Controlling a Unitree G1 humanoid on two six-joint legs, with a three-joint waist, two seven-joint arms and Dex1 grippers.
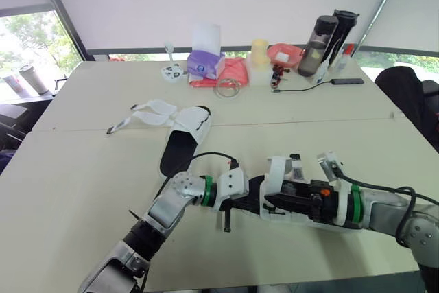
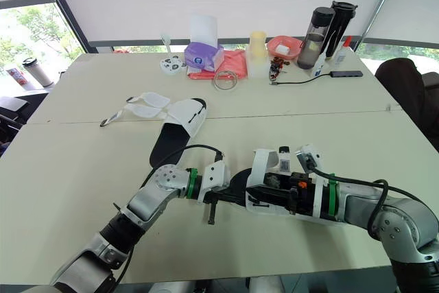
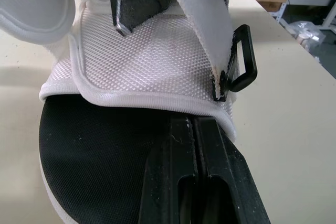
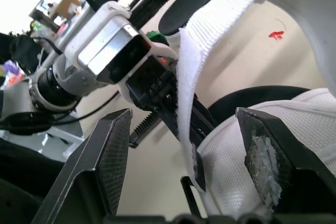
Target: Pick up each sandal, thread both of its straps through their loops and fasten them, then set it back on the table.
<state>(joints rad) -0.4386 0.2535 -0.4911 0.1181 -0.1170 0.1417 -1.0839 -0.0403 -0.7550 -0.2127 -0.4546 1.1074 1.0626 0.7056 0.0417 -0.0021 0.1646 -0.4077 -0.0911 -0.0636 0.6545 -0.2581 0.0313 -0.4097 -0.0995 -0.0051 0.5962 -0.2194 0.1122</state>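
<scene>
White straps point(image 1: 277, 171) on the lower-centre sandal point(image 1: 291, 204) look unfastened, your left jaws closed, right jaws spread open, mid-left sandal point(image 1: 182, 138) untouched.

Near sandal point(image 2: 261, 166) on table point(image 2: 75, 169), between left gripper point(image 2: 230, 197) at 9 o'clock and right gripper point(image 2: 269, 197) at 3 o'clock. Second sandal point(image 2: 175, 128) at 11 o'clock; bottles point(image 2: 317, 29) behind, at 1 o'clock.

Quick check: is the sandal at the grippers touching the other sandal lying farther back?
Apart. The left eye view shows a strip of bare table between the near sandal and the far sandal.
</scene>
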